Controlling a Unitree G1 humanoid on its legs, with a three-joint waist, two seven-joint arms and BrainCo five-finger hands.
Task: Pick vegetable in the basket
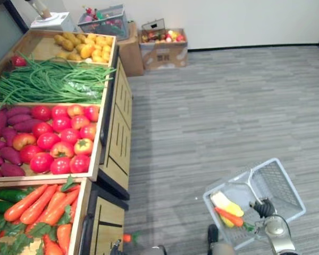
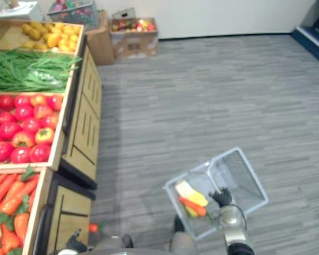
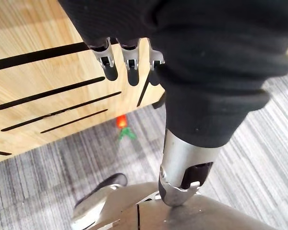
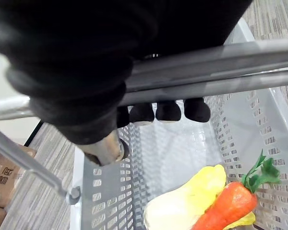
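The right hand (image 4: 168,111) is gripping the basket handle (image 4: 221,55) above a carrot (image 4: 225,206) and a yellow vegetable (image 4: 182,206), while the relaxed, empty left hand (image 3: 127,62) is open, with the small orange vegetable (image 3: 121,122) lying on the floor beyond its fingertips.

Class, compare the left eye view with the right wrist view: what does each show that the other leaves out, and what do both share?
Left eye view: the wooden stand with its crates of tomatoes, green beans and loose carrots. Right wrist view: the fingers of the right robot hand curled round the handle, seen close. Both: the grey basket holding a carrot and a yellow vegetable, plus a cardboard box by the wall.
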